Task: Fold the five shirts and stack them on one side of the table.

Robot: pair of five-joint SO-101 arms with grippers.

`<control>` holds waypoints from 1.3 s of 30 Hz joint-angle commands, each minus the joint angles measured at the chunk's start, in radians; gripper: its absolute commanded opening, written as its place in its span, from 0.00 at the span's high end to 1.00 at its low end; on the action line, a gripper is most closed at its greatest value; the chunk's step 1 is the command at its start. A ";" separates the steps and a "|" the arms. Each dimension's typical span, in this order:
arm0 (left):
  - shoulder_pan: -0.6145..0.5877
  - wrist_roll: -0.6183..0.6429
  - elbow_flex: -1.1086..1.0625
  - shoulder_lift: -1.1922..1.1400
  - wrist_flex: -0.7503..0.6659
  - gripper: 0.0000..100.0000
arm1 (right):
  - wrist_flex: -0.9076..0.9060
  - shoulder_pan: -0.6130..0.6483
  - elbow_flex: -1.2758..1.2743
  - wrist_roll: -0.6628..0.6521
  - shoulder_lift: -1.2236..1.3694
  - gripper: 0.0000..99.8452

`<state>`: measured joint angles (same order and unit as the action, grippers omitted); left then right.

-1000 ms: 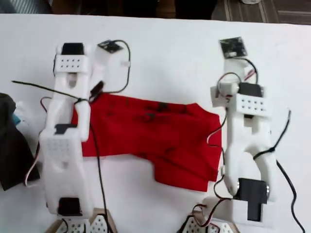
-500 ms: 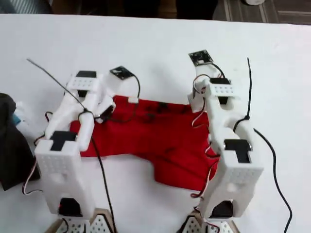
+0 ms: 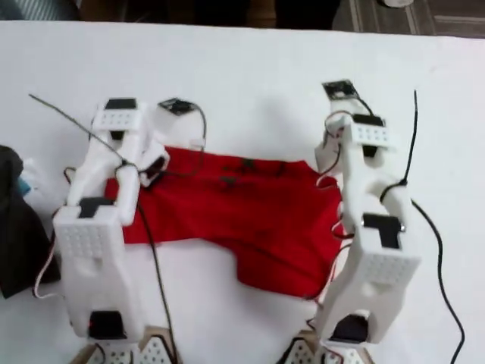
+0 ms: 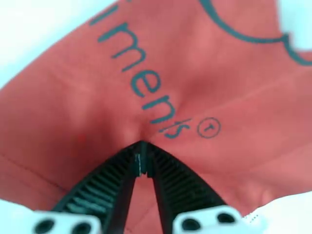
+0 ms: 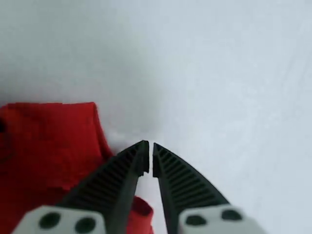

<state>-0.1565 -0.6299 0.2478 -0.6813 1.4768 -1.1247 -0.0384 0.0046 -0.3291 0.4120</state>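
Evidently both arms have been swung apart over the last half-second, after having been drawn closer together, and the far hem of the red shirt [image 3: 242, 212] is now seen lying straighter than before. It is judged that the cloth is being stretched flat for a fold, so the task is taken to be at an early stage, with nothing yet stacked from this shirt.

The shirt is spread across the middle of the tabletop [image 3: 250, 76], toward its near edge, between the two arms. The left gripper [image 4: 140, 148] is pressed together on a puckered bit of the shirt at its far left corner. The right gripper [image 5: 146, 148] is closed to a narrow slit over bare tabletop just beside the shirt's far right corner, and no cloth can be made out between its tips.

A dark garment [image 3: 19, 227] is heaped at the left edge. A black cable [image 3: 154, 250] fastened to the left arm passes above the shirt's left end.
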 commanded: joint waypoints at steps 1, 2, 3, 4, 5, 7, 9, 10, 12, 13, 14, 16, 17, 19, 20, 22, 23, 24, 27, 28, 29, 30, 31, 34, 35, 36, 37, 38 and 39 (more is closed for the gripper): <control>-0.009 -0.003 0.004 -0.014 -0.002 0.98 | -0.045 0.065 0.038 -0.002 -0.117 0.91; -0.008 -0.003 0.004 -0.014 -0.002 0.98 | -0.053 0.081 0.038 -0.002 -0.131 0.86; -0.003 -0.003 0.004 -0.014 -0.003 0.98 | -0.058 0.094 0.038 -0.002 -0.142 0.83; 0.000 -0.003 0.004 -0.014 -0.003 0.98 | -0.058 0.105 0.038 -0.002 -0.150 0.80; 0.000 -0.003 0.002 -0.014 -0.003 0.98 | -0.058 0.116 0.038 -0.002 -0.156 0.80; 0.002 -0.003 0.002 -0.015 -0.003 0.98 | -0.058 0.136 0.038 -0.002 -0.151 0.84; 0.000 -0.003 0.002 -0.015 -0.003 0.98 | -0.054 0.145 0.038 -0.002 -0.131 0.87; -0.002 -0.003 0.001 -0.015 -0.003 0.98 | -0.053 0.145 0.040 -0.002 -0.117 0.87; -0.002 -0.003 -0.007 -0.014 -0.005 0.98 | -0.044 0.140 0.040 -0.002 -0.085 0.86; 0.000 -0.003 -0.008 -0.014 -0.005 0.98 | -0.038 0.136 0.040 -0.002 -0.068 0.86; 0.000 -0.003 -0.008 -0.014 -0.005 0.98 | -0.036 0.133 0.040 -0.002 -0.051 0.86; 0.000 -0.003 -0.008 -0.014 -0.005 0.98 | -0.024 0.122 0.040 -0.003 -0.022 0.86; 0.000 -0.003 -0.008 -0.014 -0.005 0.98 | -0.022 0.117 0.043 -0.003 -0.010 0.86; 0.000 -0.003 -0.008 -0.014 -0.005 0.98 | -0.028 0.111 0.063 -0.003 0.015 0.86; 0.000 -0.003 -0.008 -0.014 -0.005 0.98 | -0.030 0.107 0.074 -0.003 0.024 0.86; 0.000 -0.003 -0.008 -0.014 -0.005 0.98 | -0.030 0.099 0.087 -0.003 0.038 0.86; 0.000 -0.003 -0.008 -0.014 -0.005 0.98 | -0.030 0.097 0.095 -0.005 0.044 0.86; 0.000 -0.003 -0.008 -0.014 -0.005 0.98 | -0.030 0.093 0.095 -0.008 0.048 0.86; 0.000 -0.003 -0.008 -0.014 -0.005 0.98 | -0.033 0.090 0.095 -0.009 0.061 0.89; 0.000 -0.003 -0.008 -0.014 -0.005 0.98 | -0.041 0.088 0.097 -0.011 0.064 0.92; 0.000 -0.003 -0.008 -0.014 -0.005 0.98 | -0.044 0.088 0.097 -0.011 0.067 0.97; 0.000 -0.003 -0.008 -0.014 -0.005 0.98 | -0.045 0.088 0.097 -0.011 0.067 0.99; 0.000 -0.003 -0.008 -0.014 -0.005 0.98 | -0.045 0.088 0.095 -0.011 0.065 0.98; 0.000 -0.003 -0.008 -0.014 -0.005 0.98 | -0.045 0.081 0.098 -0.011 0.059 0.98; -0.002 -0.003 -0.008 -0.014 -0.005 0.98 | -0.045 0.074 0.100 -0.011 0.058 0.98; -0.002 -0.003 -0.008 -0.014 -0.005 0.98 | -0.044 0.067 0.100 -0.011 0.053 0.98; -0.003 -0.003 -0.008 -0.014 -0.005 0.98 | -0.041 0.054 0.100 -0.011 0.045 0.98; -0.003 -0.003 -0.008 -0.014 -0.005 0.98 | -0.039 0.039 0.098 -0.011 0.038 0.98; -0.003 -0.003 -0.008 -0.014 -0.005 0.98 | -0.038 0.024 0.098 -0.011 0.030 0.98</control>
<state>-0.1488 -0.6299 0.2478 -0.6874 1.4768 -1.1615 0.0322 0.0598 -0.3307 0.4841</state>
